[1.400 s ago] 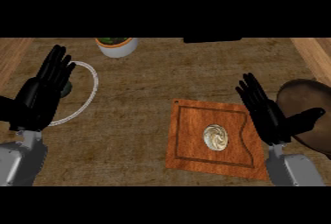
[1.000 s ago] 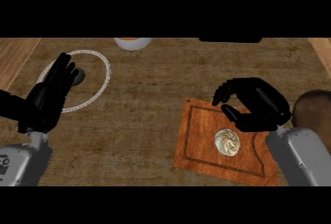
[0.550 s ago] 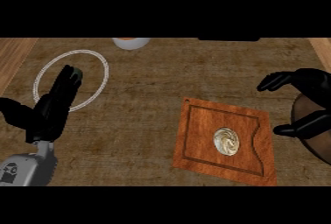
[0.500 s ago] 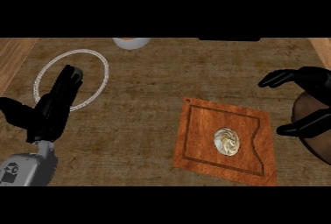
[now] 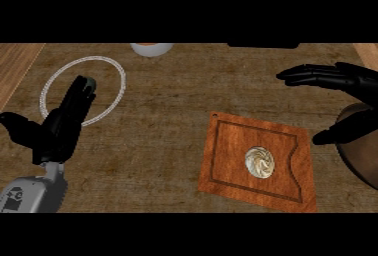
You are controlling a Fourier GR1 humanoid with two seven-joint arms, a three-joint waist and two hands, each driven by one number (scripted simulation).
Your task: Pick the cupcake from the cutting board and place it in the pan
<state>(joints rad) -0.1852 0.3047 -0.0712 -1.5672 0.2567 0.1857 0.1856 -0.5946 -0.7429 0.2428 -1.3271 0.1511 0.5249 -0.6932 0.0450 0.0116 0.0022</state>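
The cupcake [image 5: 259, 162], cream with a swirled top, sits near the middle of the reddish wooden cutting board [image 5: 229, 135]. At the right edge the brown pan [image 5: 362, 155] shows only in part. My right hand [image 5: 347, 85] hovers open above the pan, up and to the right of the board, fingers pointing left and thumb hanging down; it holds nothing. My left hand [image 5: 63, 122] stands open at the left, fingers up, far from the board.
A pale ring [image 5: 118, 75] lies on the counter behind my left hand. A white plant pot stands at the top edge. Lighter wooden strips border the counter at the far left and top right.
My right hand has risen from over the board and swung right, opening above the pan. The left hand shifted slightly inward. The cupcake has not moved.
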